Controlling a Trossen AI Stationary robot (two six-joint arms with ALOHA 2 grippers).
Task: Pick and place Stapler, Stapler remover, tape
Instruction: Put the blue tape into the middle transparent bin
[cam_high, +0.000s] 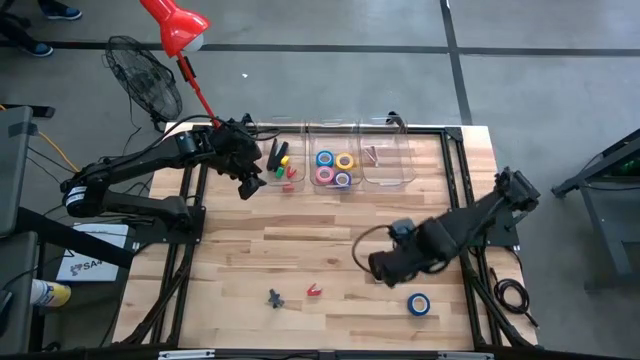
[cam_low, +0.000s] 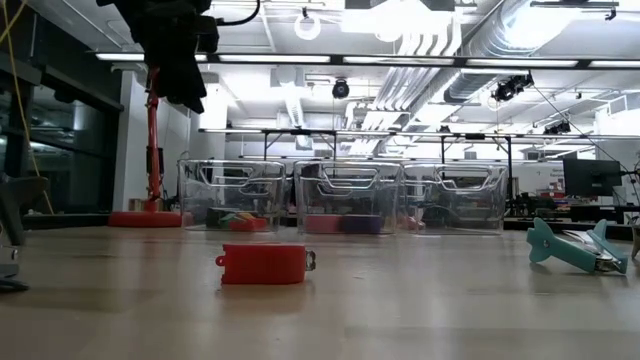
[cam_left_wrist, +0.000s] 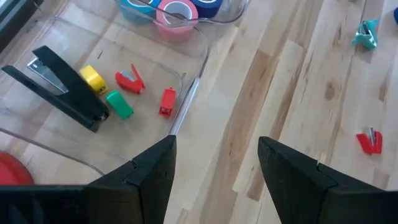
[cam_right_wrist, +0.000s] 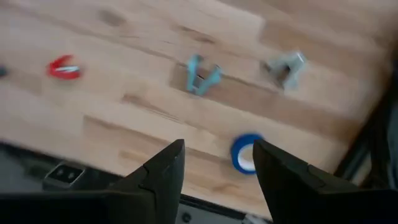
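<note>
1. Left arm (cam_high: 140, 175): black, tubular links, white band nr shoulder end.
2. Right arm (cam_high: 450, 235): black, blocky wrist w/ grey patch on top, thin black cable looping alongside.
3. Jaws: matte black, wedge-shaped, angular edges.

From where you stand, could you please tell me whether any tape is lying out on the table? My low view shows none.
Observer: Yes, one blue tape roll lies on the table, on the side away from the bins, toward the right arm.
Operator: Thank you. Is the right end effector near it?
Observer: The right end effector is high above the table, open and empty.
Operator: And the left one?
Observer: The left end effector hangs open by the left bin, which holds a black stapler.
</note>
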